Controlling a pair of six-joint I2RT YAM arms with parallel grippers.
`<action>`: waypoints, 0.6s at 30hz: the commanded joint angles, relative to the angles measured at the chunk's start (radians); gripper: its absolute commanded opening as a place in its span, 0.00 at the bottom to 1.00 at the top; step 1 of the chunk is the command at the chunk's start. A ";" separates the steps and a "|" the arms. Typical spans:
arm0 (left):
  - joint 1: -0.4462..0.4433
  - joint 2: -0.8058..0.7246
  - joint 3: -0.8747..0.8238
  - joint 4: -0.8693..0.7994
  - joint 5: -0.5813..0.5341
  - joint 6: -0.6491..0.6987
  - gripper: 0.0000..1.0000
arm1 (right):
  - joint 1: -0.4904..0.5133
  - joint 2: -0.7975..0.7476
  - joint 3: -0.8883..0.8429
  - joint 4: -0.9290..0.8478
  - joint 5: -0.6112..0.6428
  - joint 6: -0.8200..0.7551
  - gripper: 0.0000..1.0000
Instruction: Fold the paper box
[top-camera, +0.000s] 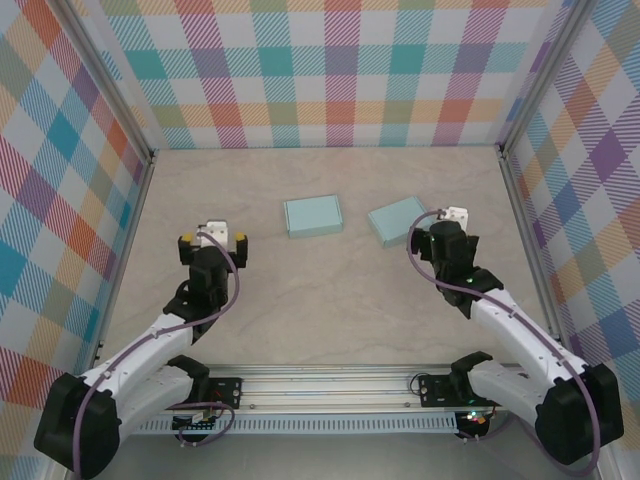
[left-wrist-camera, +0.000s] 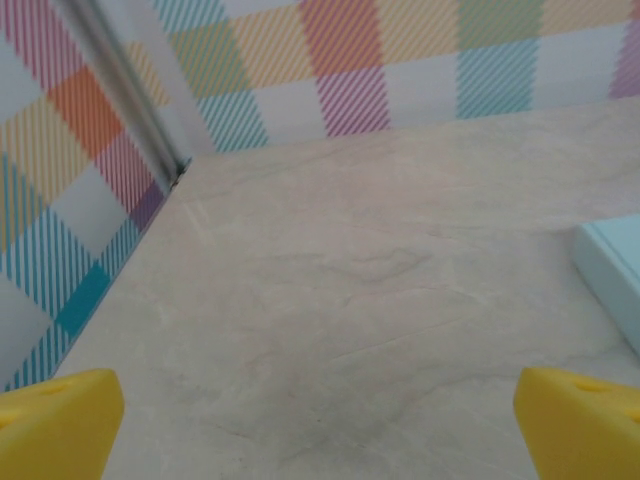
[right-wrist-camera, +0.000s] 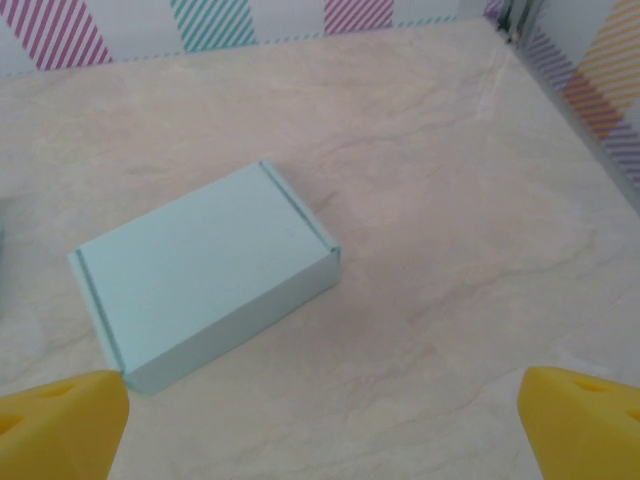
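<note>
Both arms are up by us, above the tabletop (top-camera: 330, 320). We're seeing two paper boxes lying flat, apart: centre box (top-camera: 312, 215), and right box (top-camera: 398, 221) just ahead of the right gripper (right-wrist-camera: 322, 425). It and the left gripper (top-camera: 215, 238) are gaping wide, empty. We're expecting a light box skidding or crumpling under a one-sided push.

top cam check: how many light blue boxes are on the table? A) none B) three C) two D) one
C: two light blue boxes lie apart on the table, the left box near the middle and the right box to its right, turned at an angle.
</note>
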 joint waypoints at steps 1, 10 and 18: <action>0.076 0.039 -0.062 0.141 0.042 -0.114 1.00 | -0.030 0.016 -0.097 0.284 0.015 -0.150 1.00; 0.181 0.289 -0.096 0.364 0.102 -0.128 1.00 | -0.141 0.161 -0.253 0.631 -0.085 -0.249 1.00; 0.239 0.537 -0.111 0.693 0.176 -0.143 1.00 | -0.164 0.320 -0.254 0.829 -0.141 -0.336 1.00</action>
